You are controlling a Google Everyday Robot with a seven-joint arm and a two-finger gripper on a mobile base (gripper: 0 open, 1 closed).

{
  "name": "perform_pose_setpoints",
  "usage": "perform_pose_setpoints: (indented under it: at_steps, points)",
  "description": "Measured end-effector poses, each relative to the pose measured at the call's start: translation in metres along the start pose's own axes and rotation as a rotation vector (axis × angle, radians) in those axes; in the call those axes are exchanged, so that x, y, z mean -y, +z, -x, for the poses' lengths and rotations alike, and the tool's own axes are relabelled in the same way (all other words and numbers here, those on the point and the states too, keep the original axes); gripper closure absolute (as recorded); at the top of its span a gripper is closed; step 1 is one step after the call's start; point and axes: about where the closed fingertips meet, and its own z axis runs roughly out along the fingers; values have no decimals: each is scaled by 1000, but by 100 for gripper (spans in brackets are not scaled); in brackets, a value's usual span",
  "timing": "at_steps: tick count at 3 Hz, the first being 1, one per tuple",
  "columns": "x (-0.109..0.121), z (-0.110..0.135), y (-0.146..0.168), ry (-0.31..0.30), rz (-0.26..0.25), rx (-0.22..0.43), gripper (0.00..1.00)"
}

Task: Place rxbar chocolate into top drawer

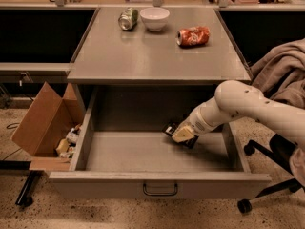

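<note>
A speckled stone-like floor [95, 216] lies under a wide grey metal cabinet with a flat, matte top [157, 58], and behind it there is a long wooden counter. Below the top, the top drawer [119, 184] stands open; it is deep, with smooth grey walls and a dark wire handle [160, 190] in the middle of its front. A thick white arm [248, 104] comes from the right over the drawer's right wall. Beside it, a beige cloth [281, 75] hangs on a black office chair [279, 151]. An open brown cardboard box [40, 123] leans at the left. On the top stand a white bowl [154, 18], a green can [128, 19] lying on its side and a crushed orange-red can [193, 36]. The gripper [182, 133] is inside the drawer, near the back right, its jaws opening around the rxbar chocolate [170, 128].
</note>
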Motion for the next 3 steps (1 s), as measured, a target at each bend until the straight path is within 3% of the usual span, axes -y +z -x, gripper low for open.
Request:
perform_pose_setpoints:
  at_steps: [2, 3]
  points:
    - [2, -6, 1, 14, 4, 38, 11]
    - [1, -3, -8, 10, 10, 80, 0]
